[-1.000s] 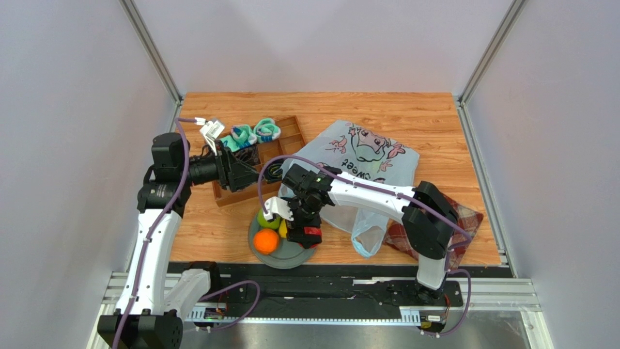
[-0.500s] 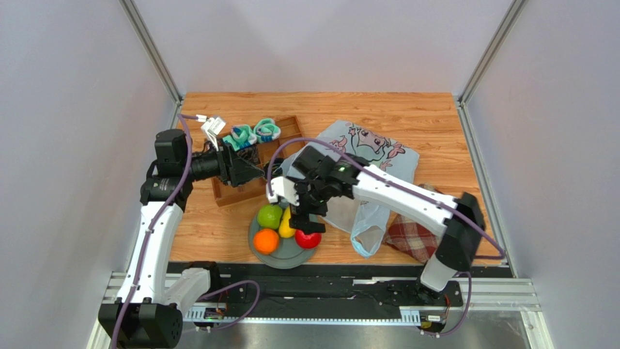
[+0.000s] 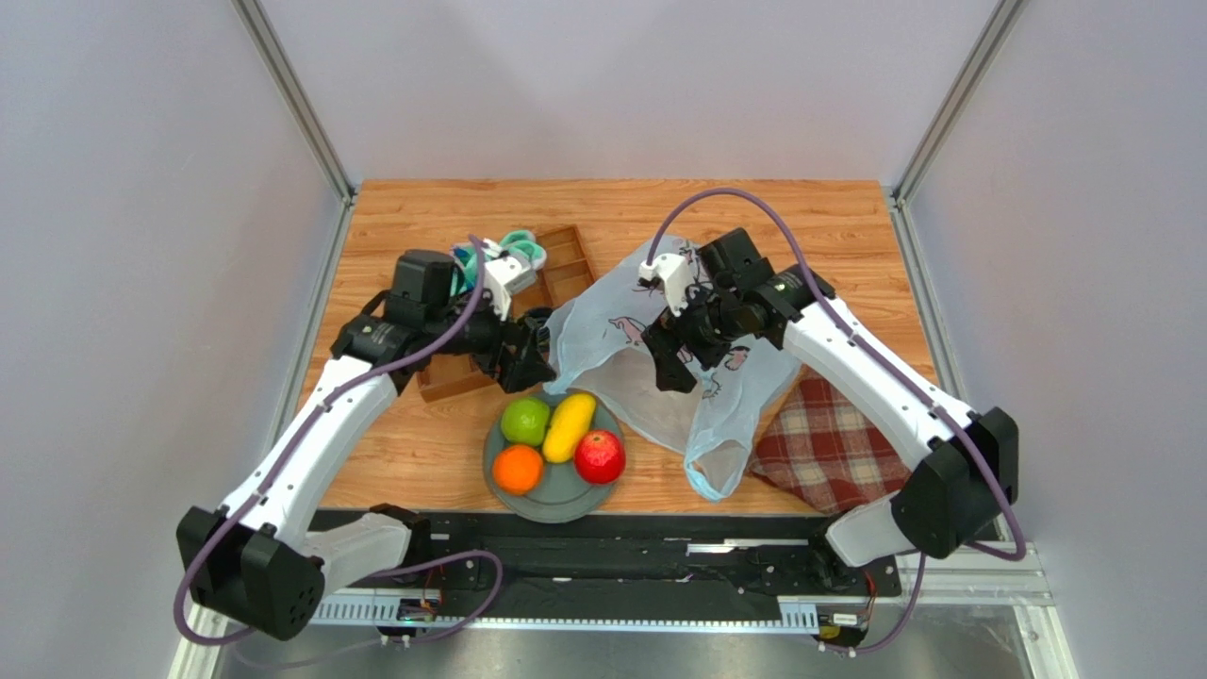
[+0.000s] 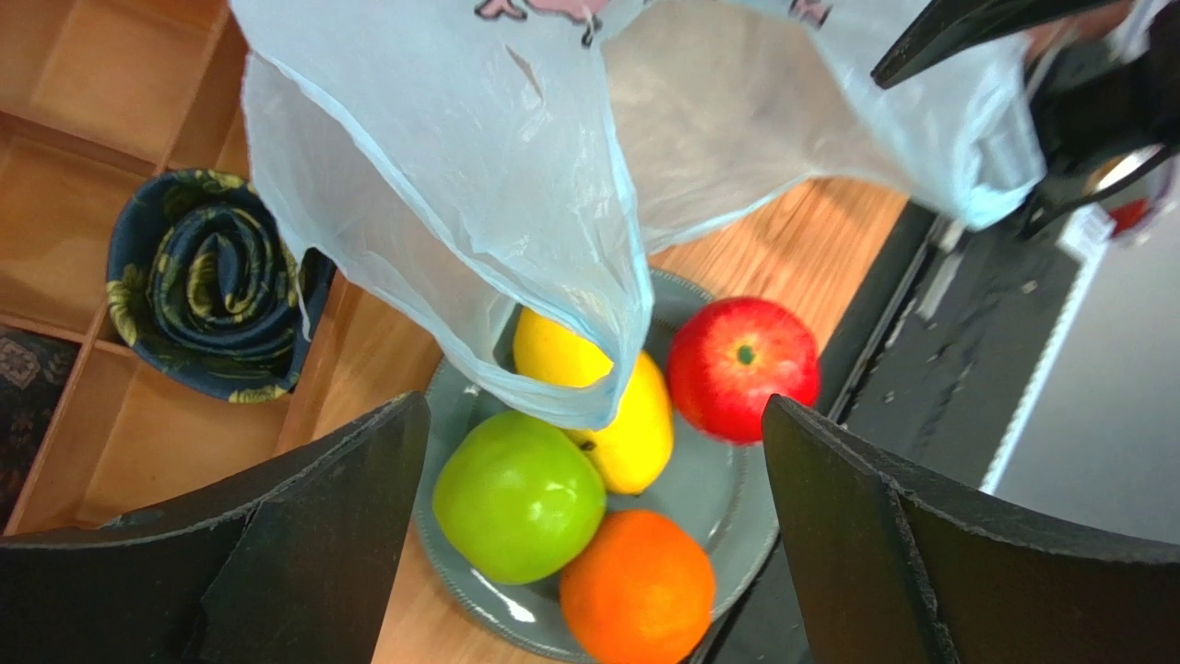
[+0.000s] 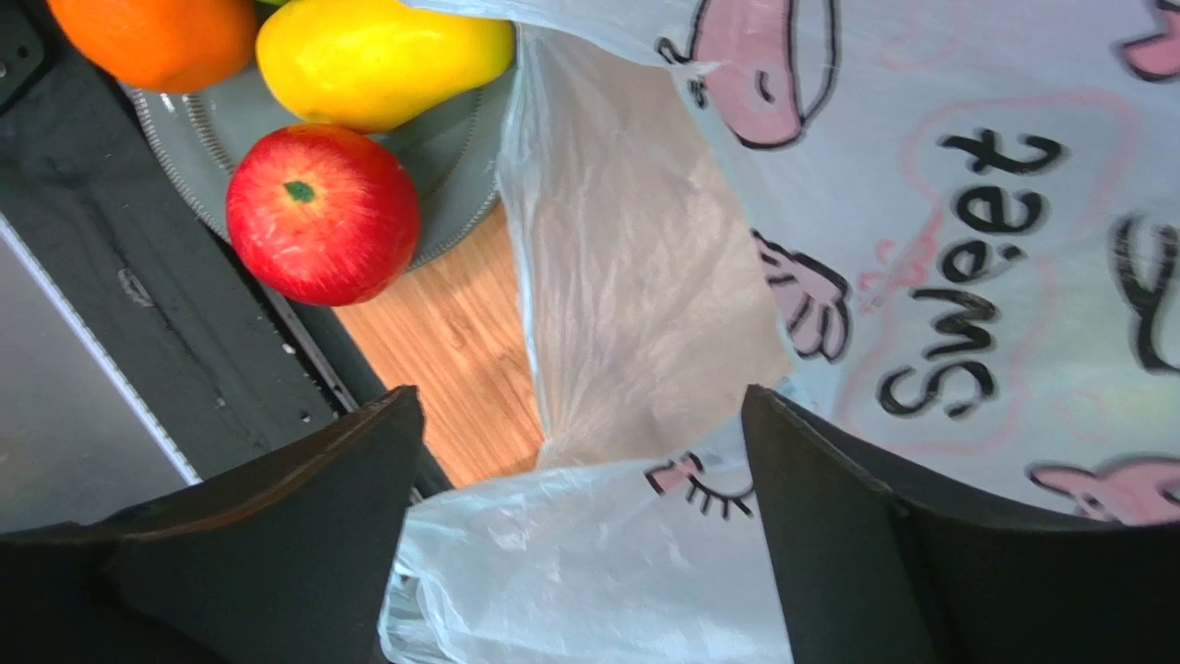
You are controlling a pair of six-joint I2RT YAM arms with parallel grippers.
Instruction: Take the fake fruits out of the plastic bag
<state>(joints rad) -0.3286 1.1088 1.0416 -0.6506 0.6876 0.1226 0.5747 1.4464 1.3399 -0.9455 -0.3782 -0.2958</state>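
A grey plate (image 3: 495, 488) near the front edge holds a green apple (image 3: 524, 420), a yellow mango (image 3: 570, 425), a red apple (image 3: 599, 456) and an orange (image 3: 517, 468). Behind and to the right of it lies the pale-blue plastic bag (image 3: 737, 371), crumpled, with cartoon print. My left gripper (image 3: 527, 357) hangs open at the bag's left edge, above the plate. In the left wrist view a bag handle (image 4: 582, 401) drapes over the mango (image 4: 630, 429). My right gripper (image 3: 669, 354) stands open over the bag's middle, with bag film (image 5: 596, 554) below its fingers. The bag looks empty.
A wooden compartment tray (image 3: 564, 252) at the back left holds teal-and-white rolled socks (image 3: 517, 252) and a dark rolled necktie (image 4: 208, 298). A red plaid cloth (image 3: 829, 453) lies under the bag's right side. A black rail (image 3: 666, 545) runs along the near edge.
My right gripper left the red apple on the plate and swung back right over the bag. The left arm reached right to the bag's edge and its jaws opened wider.
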